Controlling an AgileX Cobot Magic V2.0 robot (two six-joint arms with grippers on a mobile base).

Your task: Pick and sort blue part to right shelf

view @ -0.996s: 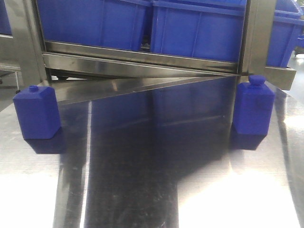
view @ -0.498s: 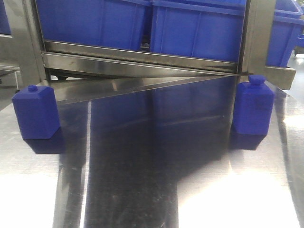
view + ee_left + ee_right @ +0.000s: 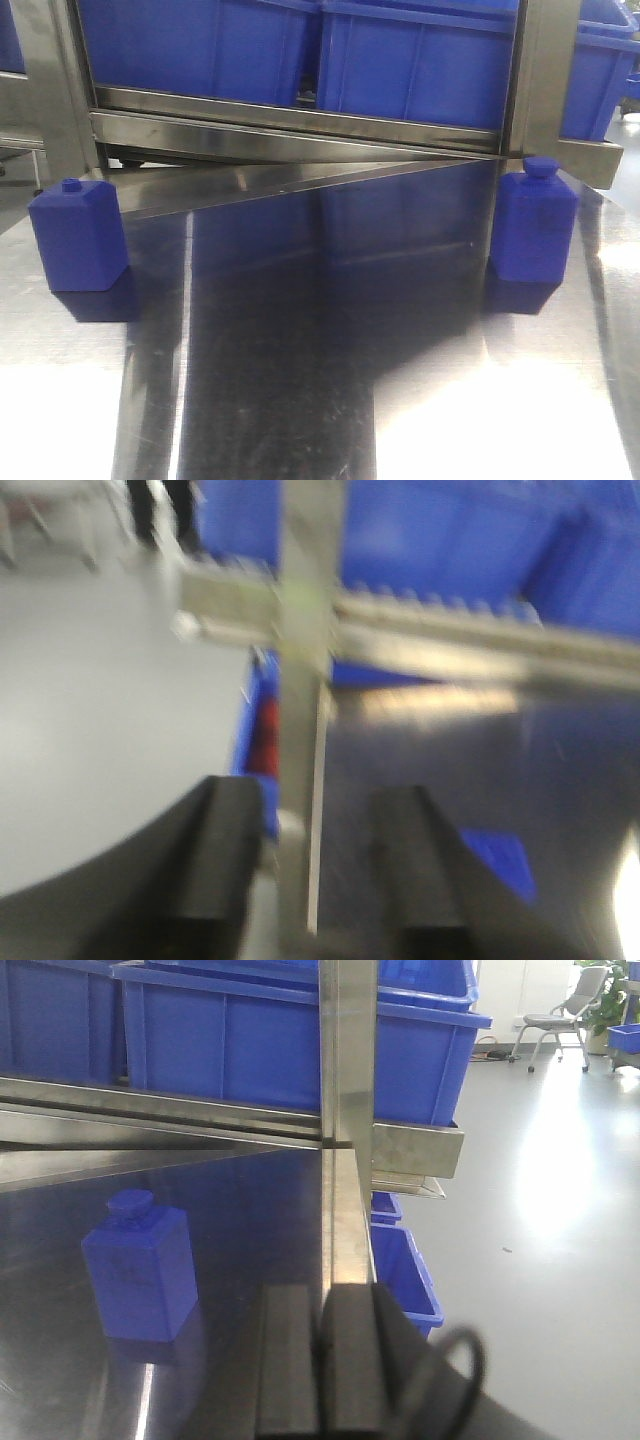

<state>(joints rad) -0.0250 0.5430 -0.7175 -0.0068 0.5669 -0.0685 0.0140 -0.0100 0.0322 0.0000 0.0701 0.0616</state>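
Blue part [image 3: 535, 222] upright on the desk [image 3: 300, 390], at the far edge toward the right corner, small round neck on top, just in front of the steel post [image 3: 543, 70] and lower than the right shelf [image 3: 300, 145]. In the right wrist view, the same blue part [image 3: 140, 1270] on the shiny desk surface, left of that post and well ahead of the fingers. Second blue part [image 3: 78, 238], same shape, upright near the far left corner of the desk, well apart from the first. Right shelf along the far edge, flat steel front rail, big blue bins [image 3: 420, 60] side by side on it. Right pincer [image 3: 320, 1300] low near the right edge of the desk, dark fingers pressed together, in line with the steel post. Left pincer [image 3: 315, 800] in a badly blurred view, fingers spread with a clear gap, facing the left steel post [image 3: 302, 680] at the left edge of the desk, grey floor [image 3: 100, 700] beyond. Both pincers apart from the two parts.
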